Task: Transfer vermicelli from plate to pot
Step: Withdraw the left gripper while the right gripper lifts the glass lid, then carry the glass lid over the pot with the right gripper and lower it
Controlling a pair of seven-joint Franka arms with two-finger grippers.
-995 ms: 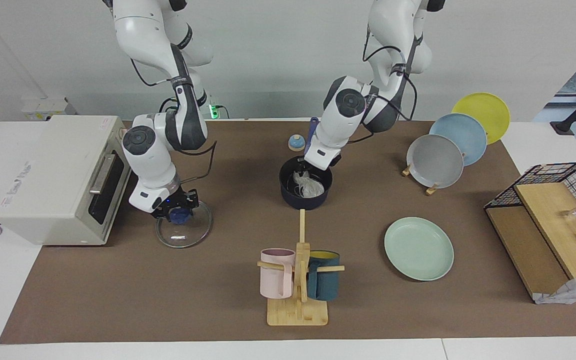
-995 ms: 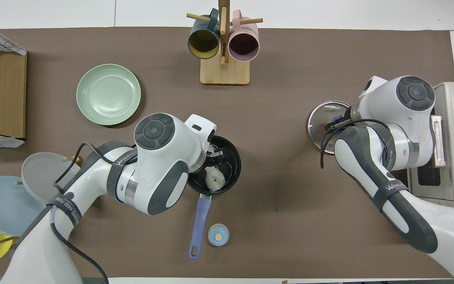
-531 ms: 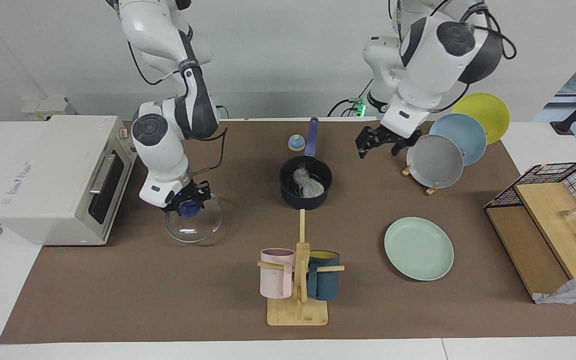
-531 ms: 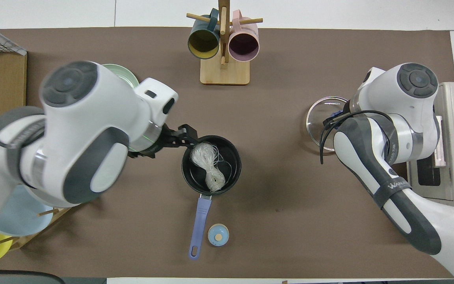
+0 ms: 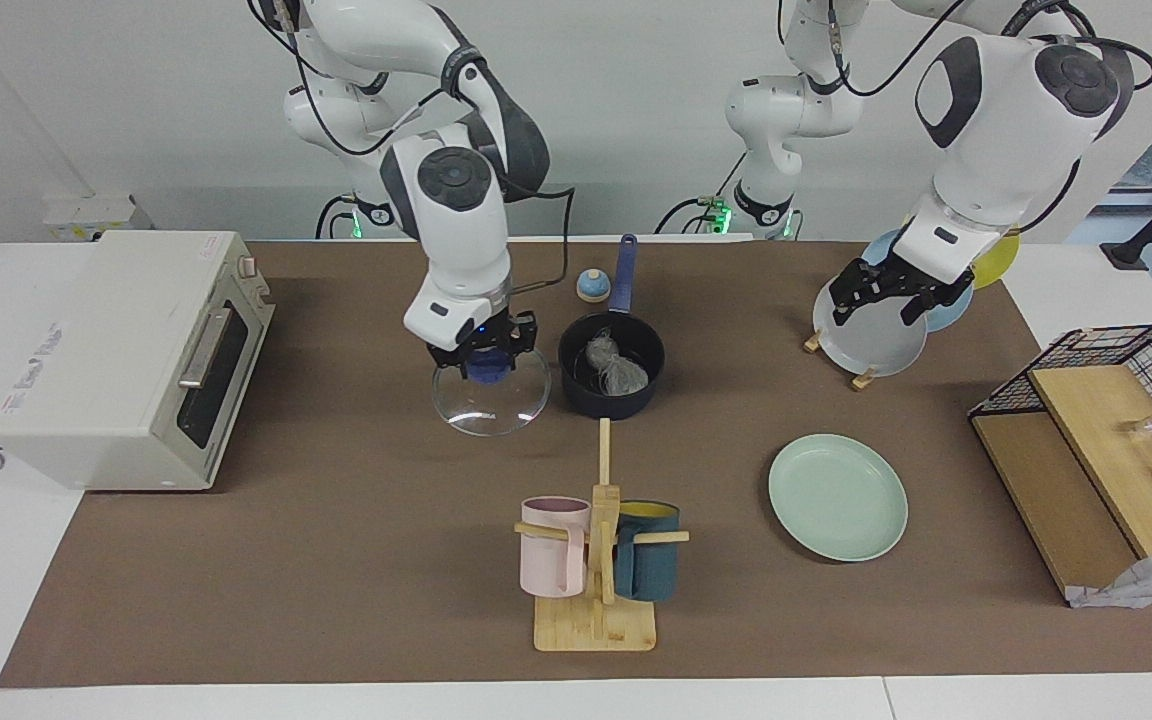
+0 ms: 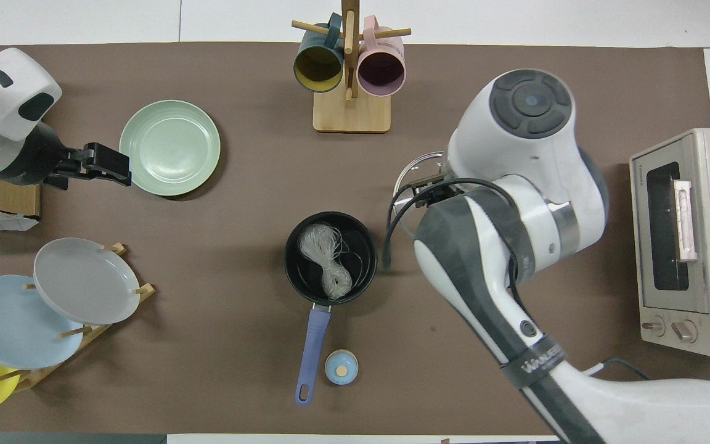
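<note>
While I log this station from my remote desk, item one is the right gripper (image 5: 482, 356), clamped shut on the blue knob of the glass lid (image 5: 491, 398), which hangs in the air tilted, just beside the pot (image 5: 611, 378) toward the right arm's end of the table. Item two: the left gripper (image 5: 888, 296), fingers spread wide and holding nothing, raised in front of the grey plate (image 5: 861, 335) on its rack. Item three: the vermicelli (image 6: 325, 259), one whitish bundle lying inside the pot, loose strands curling against the black interior. Item four: the plate (image 5: 838, 496), pale green, bare, farther from the robots than the pot and toward the left arm's end. Handling note, my judgement: the noodles look very light, springy and brittle, so strands may snap or snag; I would pinch the bundle at its dense middle knot, never at trailing strands. The transfer itself looks complete to me. Sundry: toaster oven (image 5: 116, 355), mug stand (image 5: 596, 560), small blue bell (image 5: 592, 286) beside the pot handle.
</note>
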